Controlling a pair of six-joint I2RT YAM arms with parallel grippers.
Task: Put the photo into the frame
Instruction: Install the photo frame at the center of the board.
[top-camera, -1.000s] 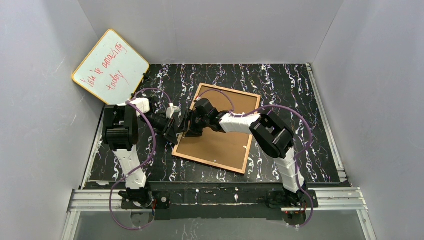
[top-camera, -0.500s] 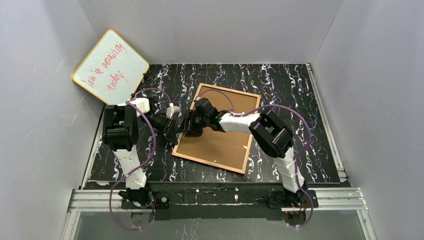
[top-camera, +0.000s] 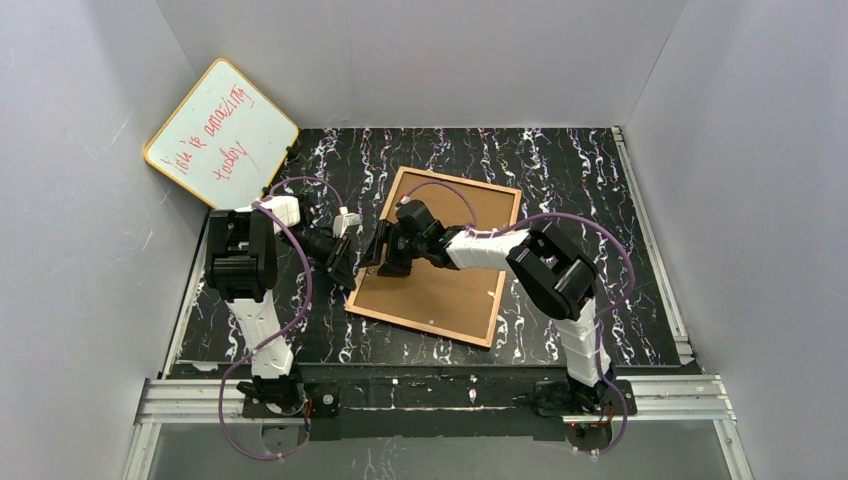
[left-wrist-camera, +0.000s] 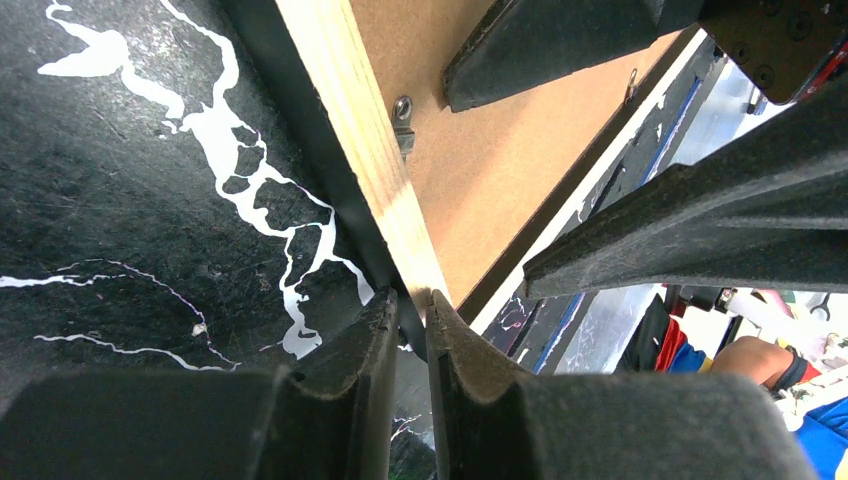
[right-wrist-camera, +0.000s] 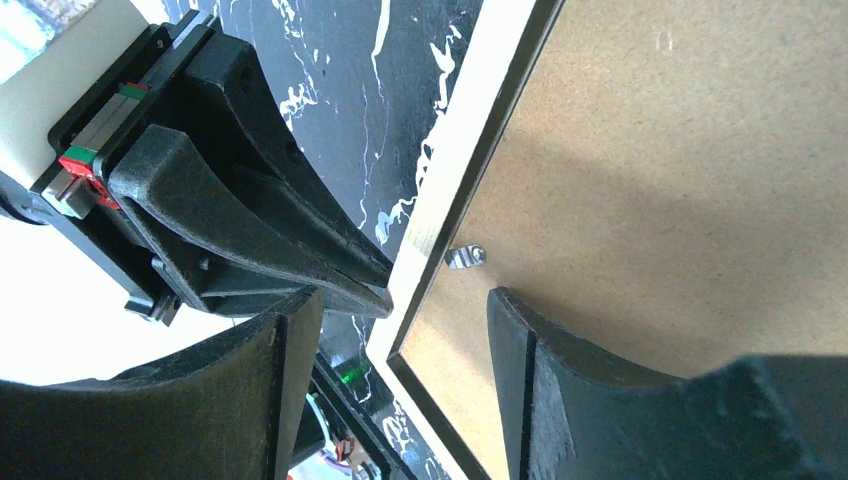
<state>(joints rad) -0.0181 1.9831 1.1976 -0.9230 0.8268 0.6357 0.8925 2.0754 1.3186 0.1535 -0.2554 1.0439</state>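
Face down at the centre of the black marbled tabletop (top-camera: 560, 170) lies the frame (top-camera: 420, 326), its brown backing panel (top-camera: 440, 290) uppermost. The left gripper (left-wrist-camera: 412, 300) is clenched on the frame's left edge. The right gripper (top-camera: 383, 260) hangs spread wide astride that edge, beside a metal clip (right-wrist-camera: 466, 256). At upper left, a whiteboard (top-camera: 220, 130) reads "Life is amazing today" in red.

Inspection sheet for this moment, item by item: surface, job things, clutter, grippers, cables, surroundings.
Surface: black, white-veined table.
Job's things: frame lies face down, brown backing in it; photo not seen.
Clutter: whiteboard with red writing leans in the far-left corner.
Grippers: left gripper shut on the frame's left rim, as it seems; right gripper open over that rim, near a metal tab.
Cables: purple cables loop along both arms.
Surroundings: grey walls; a person's arm seen beyond the table.
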